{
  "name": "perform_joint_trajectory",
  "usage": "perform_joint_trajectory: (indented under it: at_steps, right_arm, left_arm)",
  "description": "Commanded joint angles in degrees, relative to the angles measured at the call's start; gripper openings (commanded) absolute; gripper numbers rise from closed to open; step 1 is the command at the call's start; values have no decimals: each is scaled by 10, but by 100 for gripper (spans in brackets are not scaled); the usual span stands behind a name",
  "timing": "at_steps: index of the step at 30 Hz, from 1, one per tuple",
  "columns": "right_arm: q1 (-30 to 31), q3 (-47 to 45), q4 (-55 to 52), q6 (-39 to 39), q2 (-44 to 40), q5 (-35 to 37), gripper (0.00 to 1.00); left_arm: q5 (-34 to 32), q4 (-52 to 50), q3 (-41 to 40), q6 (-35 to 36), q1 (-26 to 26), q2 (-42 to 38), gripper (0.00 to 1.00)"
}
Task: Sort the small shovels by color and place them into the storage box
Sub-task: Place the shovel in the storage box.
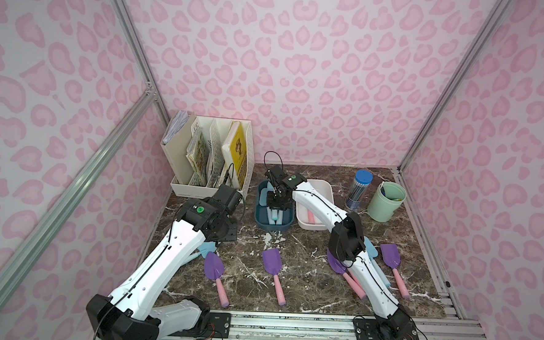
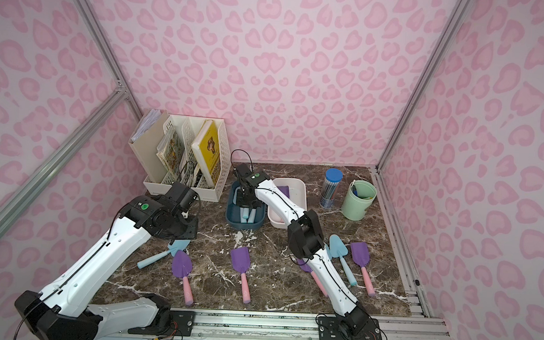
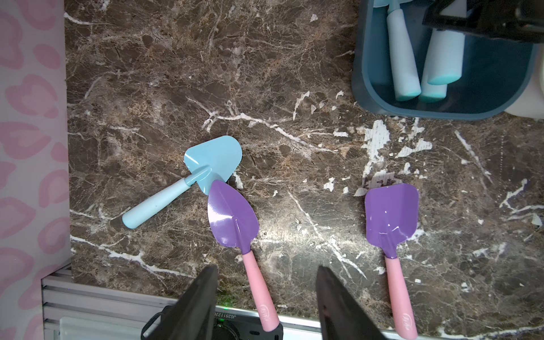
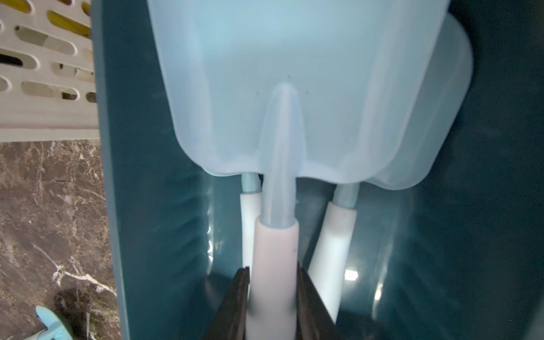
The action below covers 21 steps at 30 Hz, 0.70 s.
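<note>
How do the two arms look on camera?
Both the left arm and right arm have white shell links, black joints and bases, a thin black cable alongside, and a round green dot. The jaws are black tapered wedges.

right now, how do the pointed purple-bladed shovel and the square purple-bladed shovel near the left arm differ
The pointed purple-bladed shovel tapers to a tip; the square purple-bladed shovel ends flat. The pointed one's tip meets the blade of a light blue shovel; the square one lies alone. Both have pink handles.
</note>
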Motion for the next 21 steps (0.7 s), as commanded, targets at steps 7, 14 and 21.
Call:
perform_joint_trajectory:
  at_steps: [7,14,21]
  right_arm:
    - [9,3,-3,12,8,9,20]
    - [8,0,-13,8,9,17,21]
    - [2,-6,-15,2,7,11,22]
  left_arm:
    - [-3,0,-5,5,2,-1,59]
    - [-3,0,-7,6,4,-3,59]
    - [-1,-1,-8,7,6,-6,60]
